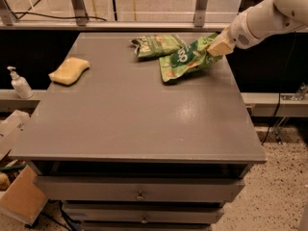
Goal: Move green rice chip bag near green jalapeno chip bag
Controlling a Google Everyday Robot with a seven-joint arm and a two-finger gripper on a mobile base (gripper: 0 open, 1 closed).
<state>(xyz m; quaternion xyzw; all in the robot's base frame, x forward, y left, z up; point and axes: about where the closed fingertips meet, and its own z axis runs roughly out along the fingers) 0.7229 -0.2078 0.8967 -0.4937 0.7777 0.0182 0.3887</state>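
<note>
Tool: my tool (219, 46) hangs over the far right corner of the surface (144, 119), opening at the right end of the rice chip bag (185, 59).
Rice chip bag: it slants down from my fingers, with the loose end drooping inward. Its low corner touches the surface.
Jalapeno chip bag (156, 45): it lies flat along the far edge, right against the rice bag's upper left.
Why held so: pinching one end lets the soft pouch trail below without being crushed, I judge.
Progress: nearly done, I think. Releasing here should leave the two bags side by side.
Edges: the right edge is close under my tool and the far edge is just behind both bags, so I should leave the bag inward.
Open room: the middle and near half are open. The sponge (70, 70) sits well apart by the left edge.
</note>
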